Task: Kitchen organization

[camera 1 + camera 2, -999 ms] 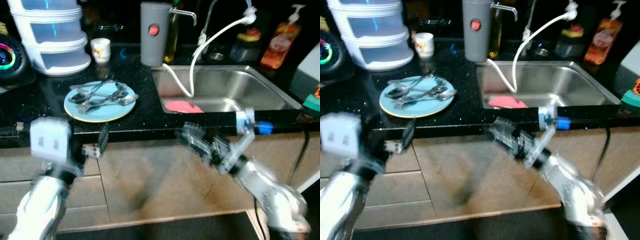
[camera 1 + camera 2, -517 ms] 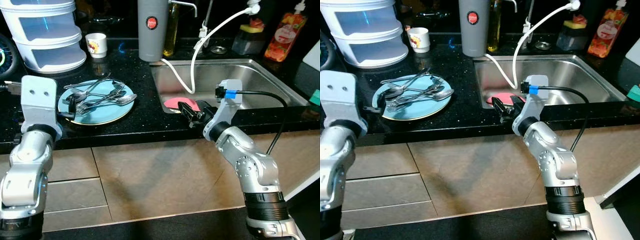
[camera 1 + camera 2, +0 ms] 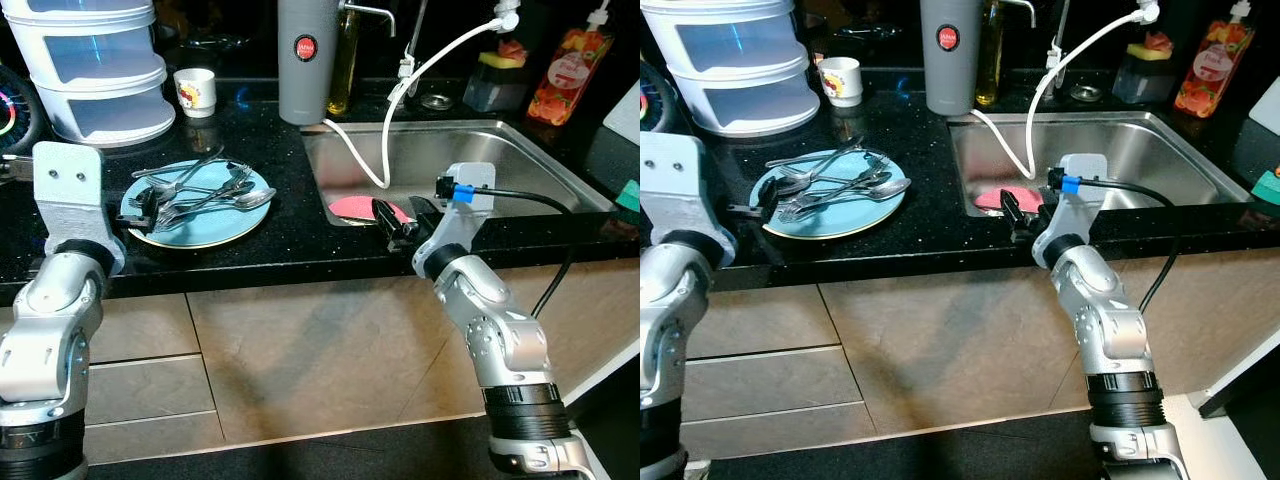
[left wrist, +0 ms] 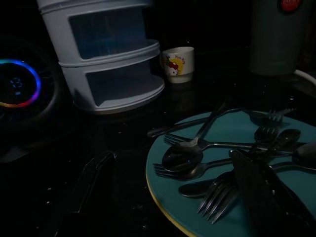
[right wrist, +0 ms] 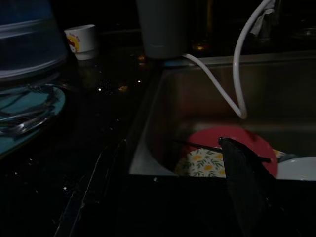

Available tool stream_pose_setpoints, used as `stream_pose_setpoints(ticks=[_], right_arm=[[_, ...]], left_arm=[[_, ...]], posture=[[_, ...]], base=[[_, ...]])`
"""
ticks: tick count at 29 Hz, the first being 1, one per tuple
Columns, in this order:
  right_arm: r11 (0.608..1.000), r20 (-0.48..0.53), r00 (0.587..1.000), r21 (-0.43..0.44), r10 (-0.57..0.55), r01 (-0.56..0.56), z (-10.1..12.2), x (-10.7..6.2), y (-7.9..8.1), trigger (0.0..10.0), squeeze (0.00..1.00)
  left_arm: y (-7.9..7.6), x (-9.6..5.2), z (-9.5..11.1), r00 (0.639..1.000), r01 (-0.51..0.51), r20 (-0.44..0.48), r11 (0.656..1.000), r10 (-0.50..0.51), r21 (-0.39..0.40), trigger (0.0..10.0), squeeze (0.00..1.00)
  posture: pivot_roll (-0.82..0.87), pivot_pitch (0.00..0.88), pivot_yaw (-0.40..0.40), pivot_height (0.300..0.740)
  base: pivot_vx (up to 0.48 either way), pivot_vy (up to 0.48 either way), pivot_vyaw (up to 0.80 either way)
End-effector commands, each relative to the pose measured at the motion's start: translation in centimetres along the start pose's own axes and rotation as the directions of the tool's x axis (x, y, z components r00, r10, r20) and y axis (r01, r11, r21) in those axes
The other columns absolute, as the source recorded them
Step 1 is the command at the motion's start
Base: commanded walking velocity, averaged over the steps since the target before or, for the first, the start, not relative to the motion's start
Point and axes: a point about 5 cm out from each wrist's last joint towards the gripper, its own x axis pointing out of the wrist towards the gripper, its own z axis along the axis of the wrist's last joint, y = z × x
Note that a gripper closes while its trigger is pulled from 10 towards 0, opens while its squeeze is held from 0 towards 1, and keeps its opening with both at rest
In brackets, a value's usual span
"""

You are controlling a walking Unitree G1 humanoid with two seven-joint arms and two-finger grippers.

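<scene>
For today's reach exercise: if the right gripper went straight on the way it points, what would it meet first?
Probably the grey canister or the white hose; the right gripper hovers open at the sink's front rim, though depth is unclear.

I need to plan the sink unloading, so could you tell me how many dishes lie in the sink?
3: a red plate, a floral dish overlapping it, and a white dish beside them. Others may be hidden.

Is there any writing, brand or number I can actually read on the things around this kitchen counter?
None can be read for certain.
Round red badge on the grey canister: white lettering, too small.
Glowing ring display: digits at its centre, too blurred.
Orange bottle: label print, too small.
White cup: a cartoon picture, no legible words.
</scene>
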Motion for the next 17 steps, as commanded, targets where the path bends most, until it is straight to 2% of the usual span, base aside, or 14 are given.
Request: stream_pose_setpoints(ticks=[1, 5, 17], right_arm=[[1.000, -0.004, 1.000, -0.005, -0.005, 0.005, -0.49, -0.19, -0.02, 10.0, 0.00], [1.000, -0.002, 1.000, -0.009, 0.001, -0.001, -0.71, -0.09, 0.23, 10.0, 0.00], [1.000, 0.001, 1.000, -0.014, 0.008, -0.007, -0.75, -0.07, 0.26, 10.0, 0.00]], left_arm=[[0.25, 0.04, -0.10, 1.000, 0.005, 0.000, 1.000, -0.005, -0.005, 10.0, 0.00], [0.22, 0.03, -0.11, 1.000, 0.012, 0.004, 1.000, -0.012, -0.016, 10.0, 0.00], [-0.22, -0.10, 0.01, 0.999, 0.028, 0.016, 1.000, -0.028, -0.006, 10.0, 0.00]], posture=[[0.03, 0.089, -0.002, 0.740], [0.03, 0.090, -0.003, 0.740], [0.02, 0.092, -0.004, 0.740]], base=[[0.000, 0.000, 0.00], [0.210, 0.000, 0.00], [0.338, 0.000, 0.00]])
